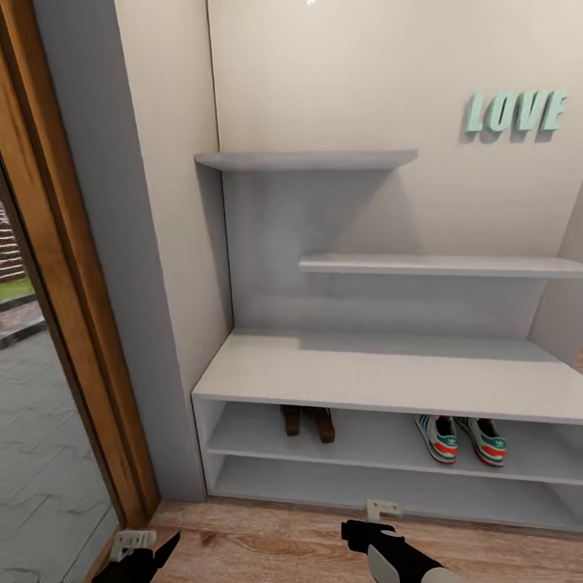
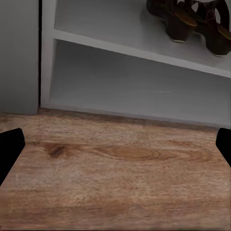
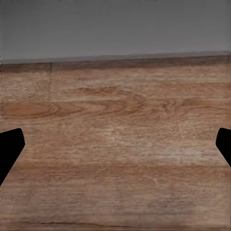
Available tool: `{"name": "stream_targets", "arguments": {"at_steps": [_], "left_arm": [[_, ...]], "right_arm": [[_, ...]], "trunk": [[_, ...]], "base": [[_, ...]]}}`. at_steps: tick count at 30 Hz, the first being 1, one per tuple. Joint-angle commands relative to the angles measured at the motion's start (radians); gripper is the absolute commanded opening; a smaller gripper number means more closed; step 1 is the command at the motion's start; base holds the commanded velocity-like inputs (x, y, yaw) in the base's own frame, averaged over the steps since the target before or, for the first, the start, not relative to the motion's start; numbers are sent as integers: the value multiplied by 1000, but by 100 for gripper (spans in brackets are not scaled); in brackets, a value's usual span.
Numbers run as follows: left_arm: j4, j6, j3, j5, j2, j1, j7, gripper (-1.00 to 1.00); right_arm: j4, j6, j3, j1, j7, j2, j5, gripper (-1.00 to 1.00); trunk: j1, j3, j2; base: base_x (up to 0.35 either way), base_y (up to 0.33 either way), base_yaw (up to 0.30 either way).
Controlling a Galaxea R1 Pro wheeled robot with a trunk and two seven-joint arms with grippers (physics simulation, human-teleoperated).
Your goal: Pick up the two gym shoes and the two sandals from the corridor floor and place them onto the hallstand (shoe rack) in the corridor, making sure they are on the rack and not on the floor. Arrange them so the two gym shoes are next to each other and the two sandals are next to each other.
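Already both pairs sit on the rack's [image 1: 389, 380] upper shelf, beyond and above the fingertips; sandals [image 1: 308, 422] lie ahead of the left gripper [image 2: 115, 144], sneakers [image 1: 461, 438] nearer the right gripper [image 3: 115, 144], heels outward; both grippers gape wide, empty, over floor [image 1: 267, 546].

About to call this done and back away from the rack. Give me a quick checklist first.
1. Gym shoes on the hallstand's upper shelf, side by side: ok.
2. Sandals on the same shelf, side by side: ok.
3. Floor in front of the rack free of shoes: ok.
4. Left gripper open, holding nothing: ok.
5. Right gripper open, holding nothing: ok.
6. Space behind the robot: cannot tell.
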State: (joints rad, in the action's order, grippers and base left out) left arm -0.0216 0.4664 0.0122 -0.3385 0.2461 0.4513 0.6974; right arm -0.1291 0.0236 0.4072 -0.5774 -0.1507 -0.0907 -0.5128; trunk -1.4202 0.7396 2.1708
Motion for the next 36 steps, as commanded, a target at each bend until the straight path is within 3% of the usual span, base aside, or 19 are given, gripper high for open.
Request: {"name": "stream_targets", "arguments": {"at_steps": [1, 24, 36], "left_arm": [[1, 1, 1, -4, 0, -1, 3, 100], [0, 1, 0, -4, -1, -19, -6, 100], [1, 1, 1, -4, -1, -19, -7, 100]], "right_arm": [[-1, 3, 8, 0, -5, 0, -7, 100], [-1, 3, 8, 0, -6, 0, -7, 100], [-1, 3, 7, 0, -6, 0, -11, 100]], "trunk": [[4, 0, -7], [92, -35, -168], [92, -17, -168]], "base": [[0, 0, 0], [0, 0, 0], [0, 0, 0]]}}
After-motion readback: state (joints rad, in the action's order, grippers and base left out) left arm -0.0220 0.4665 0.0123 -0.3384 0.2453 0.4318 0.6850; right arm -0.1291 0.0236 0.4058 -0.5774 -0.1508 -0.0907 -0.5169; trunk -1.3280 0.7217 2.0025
